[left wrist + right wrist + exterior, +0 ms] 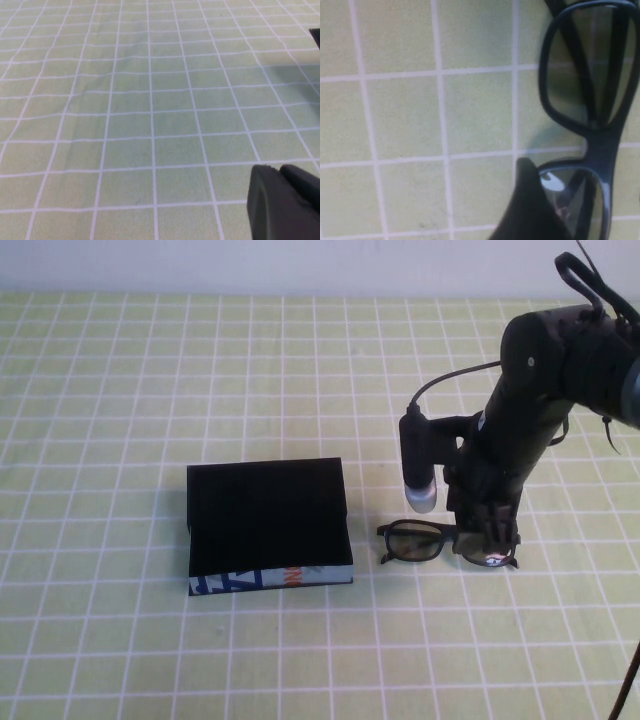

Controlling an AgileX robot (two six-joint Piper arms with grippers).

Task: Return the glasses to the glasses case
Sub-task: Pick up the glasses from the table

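While your right gripper (487, 538) sits over the glasses (445, 541), grip unclear, the case (268, 527) lies mid-desk; left gripper (285, 205) unclear too.

Glasses (430, 540) right lens behind end effector (488, 540)

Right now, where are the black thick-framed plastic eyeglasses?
High view: black thick-framed plastic eyeglasses on the checked cloth, right of the flat black case, under the right gripper at their right lens.
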